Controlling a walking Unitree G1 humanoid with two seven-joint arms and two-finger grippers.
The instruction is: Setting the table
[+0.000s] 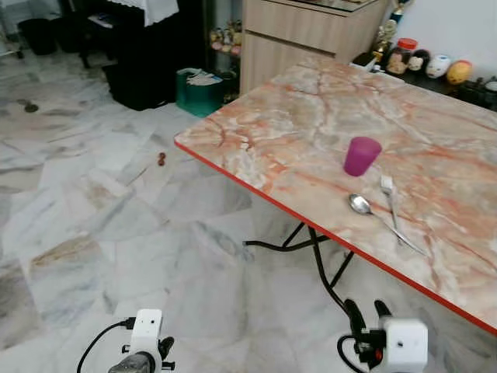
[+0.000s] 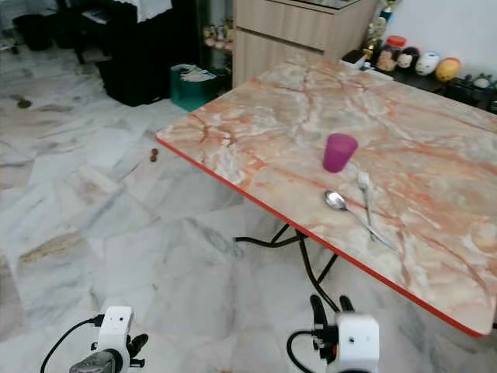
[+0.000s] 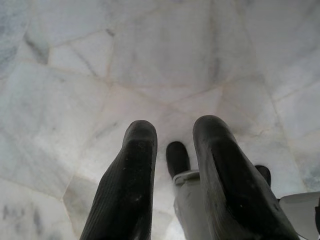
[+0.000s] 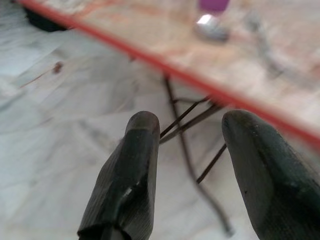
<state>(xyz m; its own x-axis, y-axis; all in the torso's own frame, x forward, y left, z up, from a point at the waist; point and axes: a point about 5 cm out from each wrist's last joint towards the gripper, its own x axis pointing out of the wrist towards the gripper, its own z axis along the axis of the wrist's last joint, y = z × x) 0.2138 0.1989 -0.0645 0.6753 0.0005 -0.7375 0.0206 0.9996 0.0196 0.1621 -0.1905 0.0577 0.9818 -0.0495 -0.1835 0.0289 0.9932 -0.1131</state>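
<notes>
While I stand off the near corner of the marble-patterned table [image 1: 295, 116], my left arm hangs low and my right is raised to table height, both with nothing in them. My right gripper [image 4: 187, 150] points toward the table's red edge [image 1: 256, 194], tipped slightly down, its 2 black fingers spread wide with only floor and the black table legs [image 1: 311, 249] between them. My left gripper [image 3: 172, 165] aims straight down at the pale marble floor [image 1: 93, 194], its 2 fingers parted and empty as well.

On the tabletop I see 3 things of the setting: a purple cup [image 1: 362, 155] standing upright, a spoon [image 1: 373, 212] lying near the red edge with its bowl toward the cup, and a fork [image 1: 390, 202] just beside the spoon, on the side away from the edge. Cup and cutlery sit near one another but apart.

I judge that I am in the approach step, between placements: either arriving at the table or about to go for the next item. I see no plate on this part of the table, so fetching one seems likely. Whatever comes next calls for closing the distance or turning away first, then raising the arm above the table edge if it is the left one, since only that gripper sits well below it now.
</notes>
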